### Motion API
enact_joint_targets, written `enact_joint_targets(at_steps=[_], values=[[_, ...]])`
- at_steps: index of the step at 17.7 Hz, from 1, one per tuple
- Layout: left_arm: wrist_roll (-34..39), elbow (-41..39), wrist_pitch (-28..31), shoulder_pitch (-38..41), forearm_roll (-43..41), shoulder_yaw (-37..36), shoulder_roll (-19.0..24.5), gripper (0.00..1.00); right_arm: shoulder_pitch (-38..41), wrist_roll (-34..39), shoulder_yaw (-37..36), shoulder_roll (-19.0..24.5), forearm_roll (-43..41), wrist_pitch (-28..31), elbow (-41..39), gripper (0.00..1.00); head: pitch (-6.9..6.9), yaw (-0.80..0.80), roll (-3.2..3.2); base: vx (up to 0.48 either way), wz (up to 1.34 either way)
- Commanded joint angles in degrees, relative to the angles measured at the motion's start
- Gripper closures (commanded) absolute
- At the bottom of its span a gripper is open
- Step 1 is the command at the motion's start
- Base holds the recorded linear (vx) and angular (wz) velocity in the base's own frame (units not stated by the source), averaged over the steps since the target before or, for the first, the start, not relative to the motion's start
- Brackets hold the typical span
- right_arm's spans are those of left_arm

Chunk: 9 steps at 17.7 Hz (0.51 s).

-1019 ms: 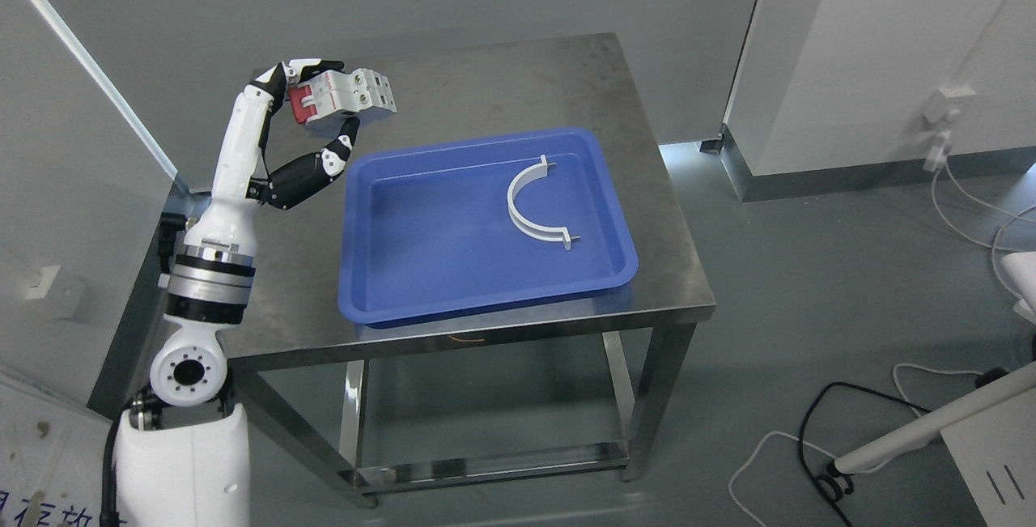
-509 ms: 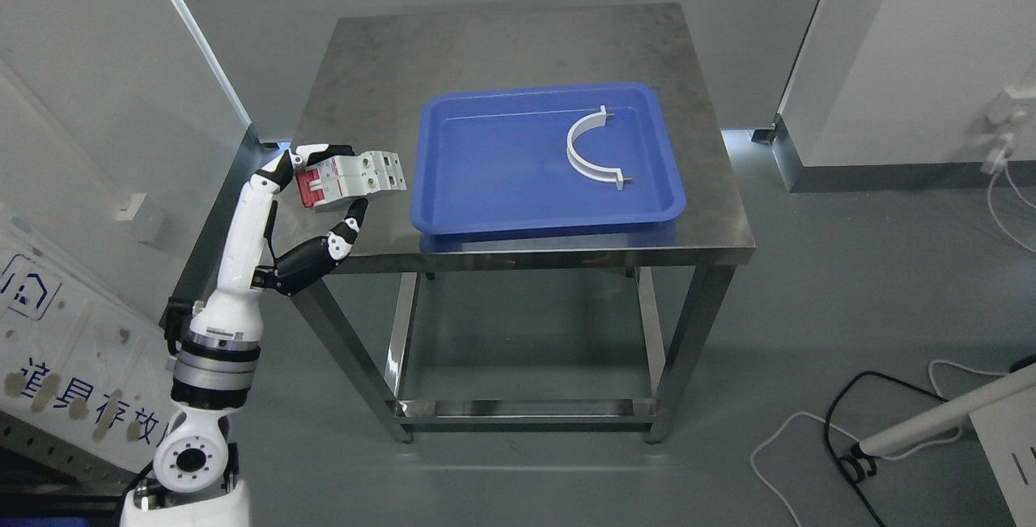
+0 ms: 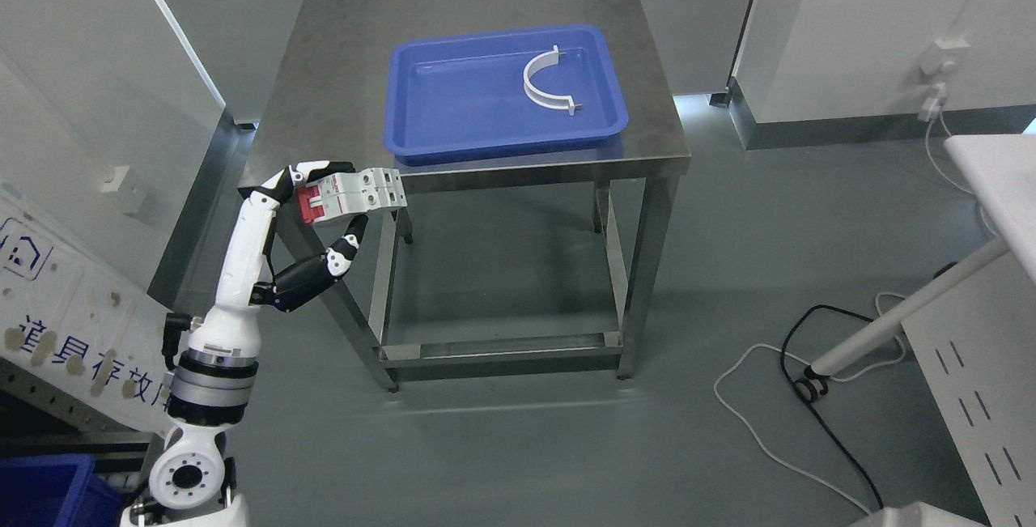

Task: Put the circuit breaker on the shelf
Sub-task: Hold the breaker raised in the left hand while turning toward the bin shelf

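Backing away from the steel table (image 3: 340,49), I have the circuit breaker (image 3: 352,195) pinched in my left hand (image 3: 324,203), upper fingers (image 3: 320,168) curled over its top and the thumb pressing up from beneath, red end toward my palm. A second ago the breaker hung over the table's left side, level with the blue tray (image 3: 405,118). Now it is off the table altogether, in the air just beyond the front left corner, in front of the near edge and above the floor. The whole view has slid too, with the table smaller and higher in the picture, so my base and head have moved. The things themselves have not: the tray sits toward the table's near right, and the white curved bracket (image 3: 544,82) lies in its right half exactly as it did.

For the task, I judge the pick-up finished and the carry begun. No shelf is clearly in sight yet, only a panel with printed signs (image 3: 48,325) at my lower left, so turning to find it comes next. My right arm is out of view.
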Motion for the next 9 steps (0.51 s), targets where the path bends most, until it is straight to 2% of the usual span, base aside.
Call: enact_joint_targets(at_steps=[1, 9], values=[[-0.1, -0.6, 0.2, 0.0, 0.1, 0.6, 0.6, 0.89, 0.1, 0.0, 0.0, -1.0, 0.0, 0.0, 0.0, 0.00, 0.00, 0.00, 0.00, -0.335, 0.00], [-0.1, -0.7, 0.2, -2.8, 0.3, 3.5, 0.6, 0.89, 0.0, 0.0, -0.1, -1.0, 0.0, 0.0, 0.0, 0.00, 0.00, 0.00, 0.00, -0.356, -0.04]])
